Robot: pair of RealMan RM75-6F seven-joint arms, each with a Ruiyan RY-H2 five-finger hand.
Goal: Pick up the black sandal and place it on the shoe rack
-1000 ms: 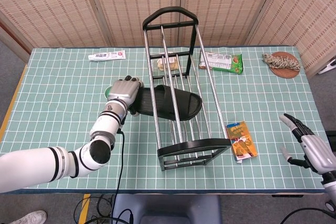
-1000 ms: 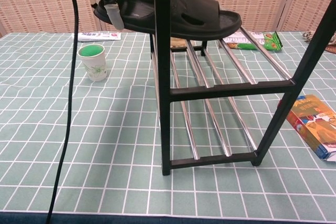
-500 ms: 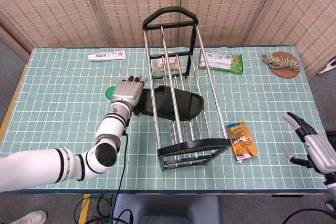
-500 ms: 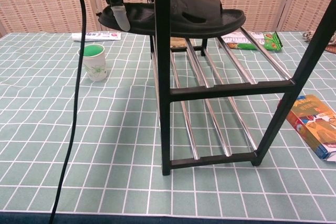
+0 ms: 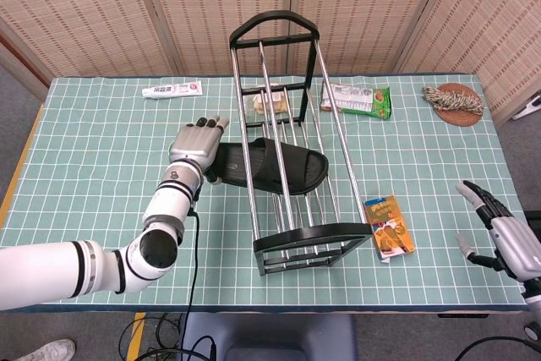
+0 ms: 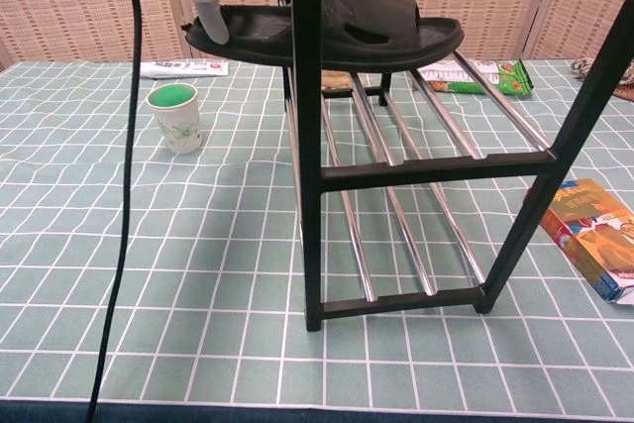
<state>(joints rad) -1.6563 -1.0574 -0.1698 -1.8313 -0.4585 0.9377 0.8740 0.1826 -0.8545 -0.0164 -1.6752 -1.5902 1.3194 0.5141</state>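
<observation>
1. The table (image 5: 93, 166) is wearing a green checked cloth and is carrying everything else.
2. The shoe rack (image 5: 287, 137) is standing mid-table, a black frame with shiny metal rods, its middle shelf showing at the top of the chest view.
3. The black sandal (image 5: 272, 165) is lying across the rods of that middle shelf, strap end inside the frame and heel end sticking out past the left post. It is looking like moulded foam or rubber: light, a bit bendy, not fragile, and likely grippy rather than slick. The overhanging heel edge or the strap seems the best place to take hold.
4. The left hand (image 5: 198, 146) is sitting at the heel end, fingers spread and raised, one fingertip (image 6: 209, 27) pointing down to the sole's rim; it is not clamping the sandal. Whether it is touching is hard to say.
5. The right hand (image 5: 505, 234) is hanging at the table's near right edge, fingers apart and holding nothing.
6. Around the rack, an orange packet (image 5: 389, 226) is lying near its right foot, a green-lined paper cup (image 6: 175, 116) is standing below the left hand, and a toothpaste box (image 5: 172, 90), a green snack bag (image 5: 357, 100) and a coil of rope (image 5: 453, 98) are lying along the far edge. The rack's front post is crowding the sandal's middle.
</observation>
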